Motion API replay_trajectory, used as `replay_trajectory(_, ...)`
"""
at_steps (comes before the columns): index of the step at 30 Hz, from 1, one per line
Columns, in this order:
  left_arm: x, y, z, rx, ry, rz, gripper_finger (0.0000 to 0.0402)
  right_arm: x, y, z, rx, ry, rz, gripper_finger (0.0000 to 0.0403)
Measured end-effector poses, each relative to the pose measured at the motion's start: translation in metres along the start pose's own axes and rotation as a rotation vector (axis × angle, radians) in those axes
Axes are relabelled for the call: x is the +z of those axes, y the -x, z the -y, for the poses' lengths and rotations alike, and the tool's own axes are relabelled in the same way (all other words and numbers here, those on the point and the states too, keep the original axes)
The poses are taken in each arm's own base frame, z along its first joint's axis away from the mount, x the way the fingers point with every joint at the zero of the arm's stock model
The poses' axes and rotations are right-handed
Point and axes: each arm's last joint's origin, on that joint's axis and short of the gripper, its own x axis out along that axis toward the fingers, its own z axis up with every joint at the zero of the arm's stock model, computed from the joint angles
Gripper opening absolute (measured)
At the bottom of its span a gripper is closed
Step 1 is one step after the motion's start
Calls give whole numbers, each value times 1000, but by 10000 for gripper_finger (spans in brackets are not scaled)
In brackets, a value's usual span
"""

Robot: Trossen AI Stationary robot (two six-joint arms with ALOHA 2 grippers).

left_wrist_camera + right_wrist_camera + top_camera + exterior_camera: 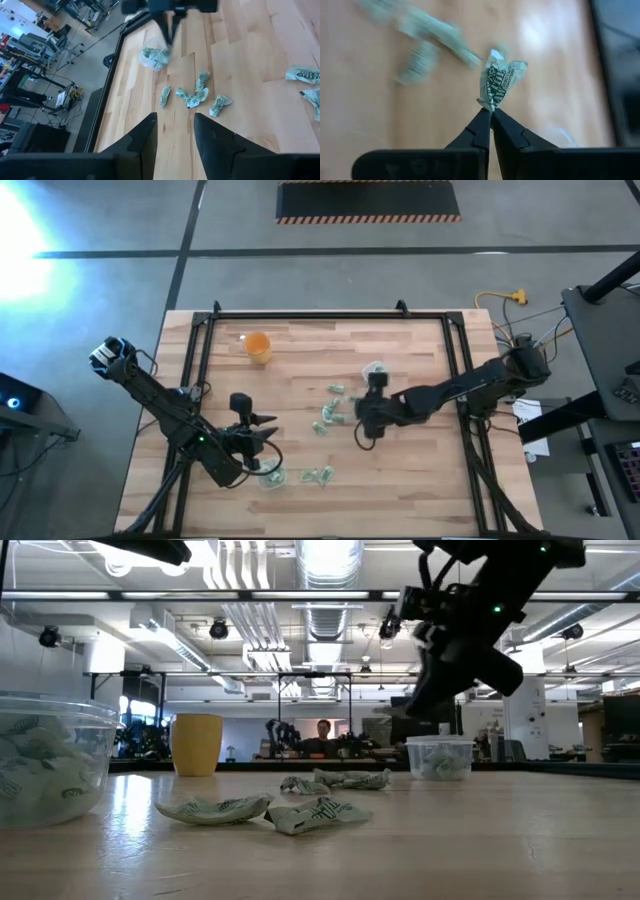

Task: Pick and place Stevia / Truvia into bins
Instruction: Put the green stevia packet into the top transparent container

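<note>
Wooden tabletop (300,370) carries loose Stevia sachets (328,415) mid-table. Right gripper (491,114), raised over them, pinches one crumpled sachet (499,80), presumably for the nearby clear cup (375,369). Left gripper (175,131) hangs parted above its filled cup (271,477).

Glare: a white bloom burns out the floor at the high view's upper left corner.
Ceiling lights (325,560): bright strips overhead in the low view, throwing pale sheen onto the wooden table (420,840).
Backlight: arms in the low view read as dark silhouettes.
Blur: in the right wrist view, loose sachets (420,40) smear; the pinched sachet (499,80) stays sharp.
Focus: near cup (45,755) in the low view is soft.
Shadows: faint and short under the arms in the high view.
</note>
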Motion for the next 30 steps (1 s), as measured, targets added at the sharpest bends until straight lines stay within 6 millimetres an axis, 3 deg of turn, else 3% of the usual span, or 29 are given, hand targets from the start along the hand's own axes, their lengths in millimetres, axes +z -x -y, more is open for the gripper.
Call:
replay_trajectory(7,0,0,0,0,3,2,111,-17,10,19,-141,-117,-79,9)
replay_trajectory(18,0,0,0,0,0,3,111,-41,-16,43,-234,-219,-195,9)
replay_trajectory(26,0,0,0,0,0,3,111,-49,-20,44,-242,-248,-219,10)
replay_trajectory(30,0,0,0,0,0,3,111,-50,-20,44,-241,-247,-218,29)
